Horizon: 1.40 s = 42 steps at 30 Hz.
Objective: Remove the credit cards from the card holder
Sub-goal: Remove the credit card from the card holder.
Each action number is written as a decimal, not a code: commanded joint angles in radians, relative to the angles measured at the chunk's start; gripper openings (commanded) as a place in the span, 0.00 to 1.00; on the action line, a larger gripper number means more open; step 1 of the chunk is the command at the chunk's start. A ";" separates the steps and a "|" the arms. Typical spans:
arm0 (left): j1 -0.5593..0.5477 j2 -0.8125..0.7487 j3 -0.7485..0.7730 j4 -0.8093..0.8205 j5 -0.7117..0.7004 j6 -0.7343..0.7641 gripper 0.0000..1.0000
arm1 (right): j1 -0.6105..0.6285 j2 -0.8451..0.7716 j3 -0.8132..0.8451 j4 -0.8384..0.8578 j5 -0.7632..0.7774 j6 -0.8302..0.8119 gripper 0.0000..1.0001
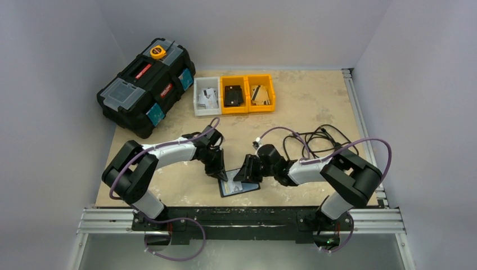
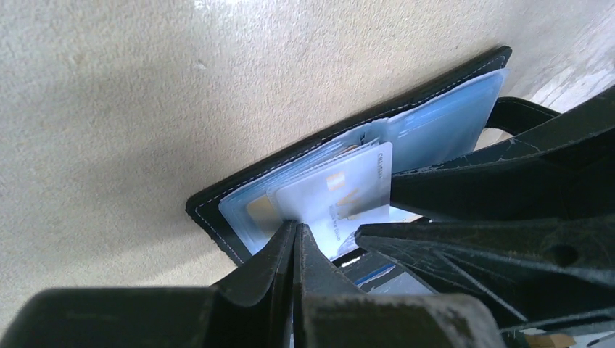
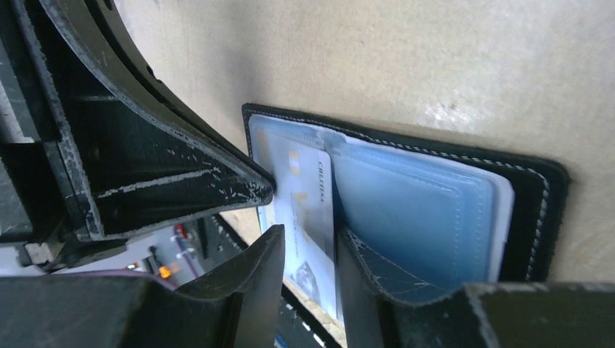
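The left gripper (image 2: 296, 226) had its fingers pressed together, tips against a credit card's (image 2: 341, 192) edge at the card holder's (image 1: 247, 188) ten o'clock; whether they actually grasped it I could not tell. The card holder lay open at the table's (image 1: 315, 101) six o'clock. From one o'clock, the right gripper's (image 3: 308, 233) parted fingers straddled that credit card.

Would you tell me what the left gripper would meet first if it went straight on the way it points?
The card: the left gripper seems shut on its near edge. Going straight on, it would push that card into the holder, though depth is hard to judge.
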 commanded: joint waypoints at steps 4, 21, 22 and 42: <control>-0.014 0.064 -0.015 0.003 -0.100 -0.002 0.00 | -0.067 0.016 -0.147 0.276 -0.128 0.090 0.28; -0.015 0.068 -0.022 -0.007 -0.110 0.007 0.00 | -0.119 0.210 -0.295 0.839 -0.216 0.309 0.13; -0.015 0.067 -0.023 -0.009 -0.112 0.008 0.00 | -0.122 0.215 -0.301 0.853 -0.215 0.314 0.12; -0.009 0.050 0.002 -0.085 -0.184 0.040 0.00 | -0.132 0.069 -0.284 0.540 -0.113 0.203 0.00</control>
